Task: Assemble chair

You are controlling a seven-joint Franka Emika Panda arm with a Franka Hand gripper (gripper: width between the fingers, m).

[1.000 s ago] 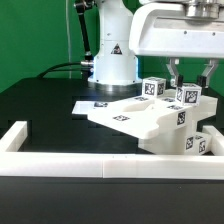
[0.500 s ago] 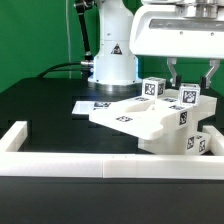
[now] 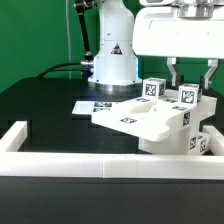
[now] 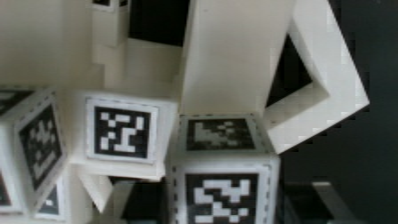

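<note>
Chair (image 3: 150, 120) on the black table (image 3: 45, 105), lying tilted; its flat panel's long axis runs toward the exterior view's left. Gripper (image 3: 191, 88) is clamped on a tagged square leg (image 3: 187, 98) standing upright between the jaws.

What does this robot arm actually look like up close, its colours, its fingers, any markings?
The arm is glossy white with rounded casings. Its gripper ends in two slim silver-grey fingers. The white base carries a black triangle mark, and dark cables trail behind it.
</note>
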